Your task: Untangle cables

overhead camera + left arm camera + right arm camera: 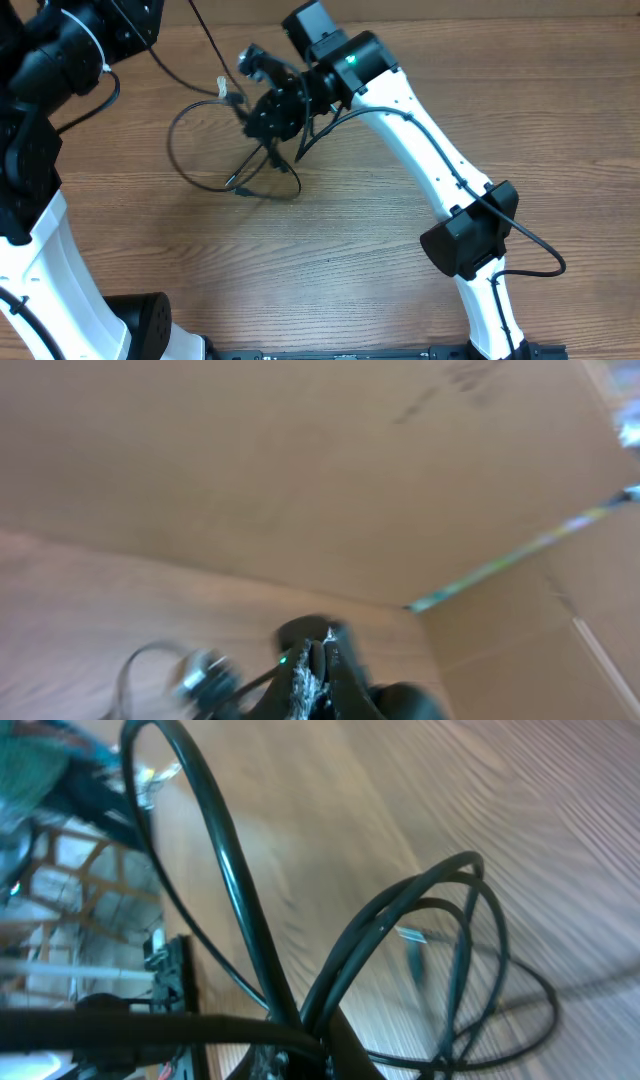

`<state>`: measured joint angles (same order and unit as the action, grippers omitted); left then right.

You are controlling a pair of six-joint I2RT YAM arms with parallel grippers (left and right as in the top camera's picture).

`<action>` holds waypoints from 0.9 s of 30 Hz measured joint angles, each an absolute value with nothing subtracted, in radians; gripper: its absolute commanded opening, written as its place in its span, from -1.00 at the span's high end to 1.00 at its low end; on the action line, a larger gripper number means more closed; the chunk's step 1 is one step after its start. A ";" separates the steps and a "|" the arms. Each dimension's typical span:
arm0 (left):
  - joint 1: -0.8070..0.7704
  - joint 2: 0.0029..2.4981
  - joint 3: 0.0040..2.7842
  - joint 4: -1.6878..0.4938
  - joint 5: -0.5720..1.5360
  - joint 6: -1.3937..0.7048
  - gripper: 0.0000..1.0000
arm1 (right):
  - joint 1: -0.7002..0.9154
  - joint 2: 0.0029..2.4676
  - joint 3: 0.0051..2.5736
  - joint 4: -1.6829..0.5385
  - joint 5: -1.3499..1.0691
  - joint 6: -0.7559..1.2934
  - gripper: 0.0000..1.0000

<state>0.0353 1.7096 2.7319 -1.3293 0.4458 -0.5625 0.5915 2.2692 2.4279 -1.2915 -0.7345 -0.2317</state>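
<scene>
Because the left wrist view is badly blurred, the left gripper [315, 665] shows only as dark fingers pressed together at the bottom edge, apparently on a thin black strand. Overhead, that gripper is cut off at the frame's corner. The right gripper [300, 1055] is plainly visible there. Its fingers pinch the cables [380, 920], whose loops fan out just ahead of them above the table [350, 250].
</scene>
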 measured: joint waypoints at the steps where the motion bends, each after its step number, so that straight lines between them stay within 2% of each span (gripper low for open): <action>1: 0.035 1.710 2.732 -1.355 0.420 -0.556 0.92 | 0.577 2.269 2.428 -1.306 -0.716 -0.215 0.92; 10: 0.035 1.773 2.732 -1.558 0.176 -0.495 0.92 | 0.426 2.189 2.427 -1.465 -0.487 0.007 0.92; 16: 0.035 1.890 2.732 -1.620 0.108 -0.442 0.91 | 0.381 2.089 2.427 -1.539 -0.385 0.202 0.92; 18: 0.035 1.936 2.732 -1.629 0.117 -0.410 0.80 | 0.381 2.073 2.427 -1.554 -0.353 0.273 0.93; 22: 0.035 2.018 2.732 -1.625 0.213 -0.321 0.20 | 0.381 2.068 2.427 -1.561 -0.320 0.352 0.93; 24: 0.036 2.047 2.731 -1.621 0.307 -0.254 0.10 | 0.381 2.068 2.427 -1.561 -0.310 0.380 0.92; 27: 0.036 2.066 2.730 -1.627 0.459 -0.152 0.06 | 0.381 2.068 2.427 -1.553 -0.306 0.425 0.93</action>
<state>0.0364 2.0659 2.7300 -1.6268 0.4591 -0.1524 0.3813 2.0678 2.4271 -1.5528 -0.3058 0.4248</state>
